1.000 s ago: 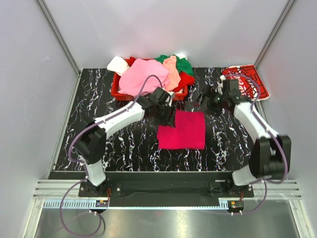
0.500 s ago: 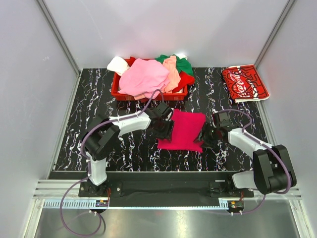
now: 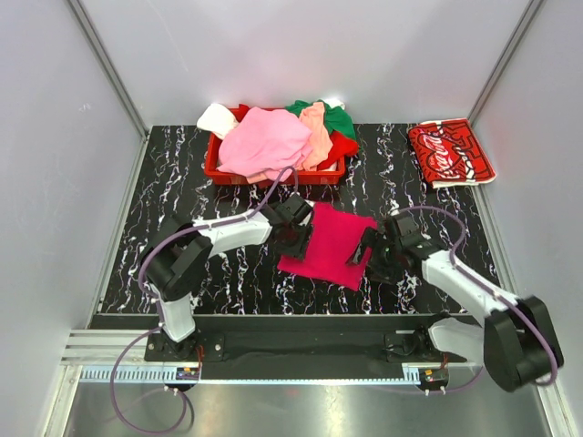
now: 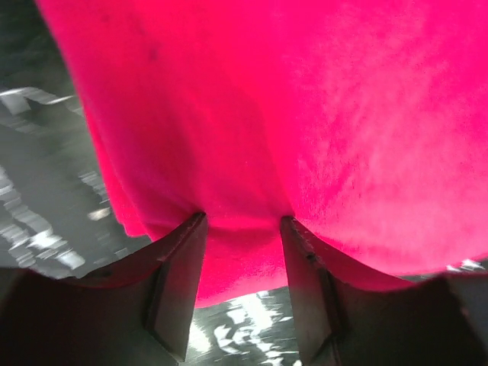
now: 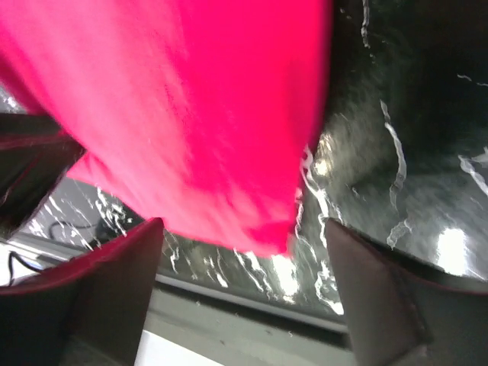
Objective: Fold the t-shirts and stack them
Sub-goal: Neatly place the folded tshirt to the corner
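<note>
Magenta t-shirt (image 3: 326, 244) lies as a folded, slightly skewed rectangle at the middle of the tabletop (image 3: 173, 182), closest to the arms' bases, and both arms meet at it. At its 9 o'clock edge the left pincer (image 3: 293, 237) is about half open, with the edge of the cloth lying unclamped between its fingers (image 4: 179, 282). At the 3 o'clock edge the right pincer (image 3: 372, 258) stands spread wide. The cloth's edge hangs blurred between its jaws, and nothing in the wrist view shows it clamped. Taking hold on opposite sides looks meant to let the two arms move the bundle flat, so the fold does not fall open; both sides seem to need closing first.

Farther off, at 2 o'clock, the red Coca-Cola tee (image 3: 449, 153) lies folded flat and well apart, probably the base of the stack. At 11 to 12 o'clock the red basket (image 3: 228, 173) holds the unfolded heap: pink tee (image 3: 264, 141) on top, peach tee (image 3: 317, 132), green tee (image 3: 342, 118), and white tee (image 3: 217, 118) spilling over the rim.
</note>
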`<act>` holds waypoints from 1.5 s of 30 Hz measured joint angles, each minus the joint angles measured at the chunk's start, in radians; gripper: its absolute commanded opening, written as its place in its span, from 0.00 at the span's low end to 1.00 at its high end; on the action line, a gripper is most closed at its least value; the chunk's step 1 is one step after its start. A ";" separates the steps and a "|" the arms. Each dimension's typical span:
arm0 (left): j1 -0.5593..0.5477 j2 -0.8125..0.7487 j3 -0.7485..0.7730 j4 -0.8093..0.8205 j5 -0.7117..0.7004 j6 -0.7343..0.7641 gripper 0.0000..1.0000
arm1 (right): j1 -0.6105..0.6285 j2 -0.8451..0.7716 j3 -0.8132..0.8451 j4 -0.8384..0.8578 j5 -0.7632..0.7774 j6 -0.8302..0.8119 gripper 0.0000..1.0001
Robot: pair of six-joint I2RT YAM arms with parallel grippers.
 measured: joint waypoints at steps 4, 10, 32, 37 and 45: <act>0.000 0.006 0.042 -0.121 -0.122 0.020 0.60 | -0.003 -0.105 0.086 -0.108 0.060 -0.016 1.00; 0.006 0.059 0.191 -0.312 -0.263 0.055 0.65 | -0.091 -0.039 0.173 -0.089 0.091 -0.034 1.00; 0.019 -0.330 0.280 -0.554 -0.322 0.061 0.67 | -0.136 0.546 0.018 0.866 -0.167 0.182 0.25; 0.031 -0.480 0.197 -0.571 -0.312 0.044 0.68 | -0.127 0.604 -0.072 1.099 -0.203 0.245 0.00; 0.146 -0.694 0.057 -0.579 -0.257 0.049 0.68 | -0.118 0.617 -0.111 1.200 -0.263 0.232 0.00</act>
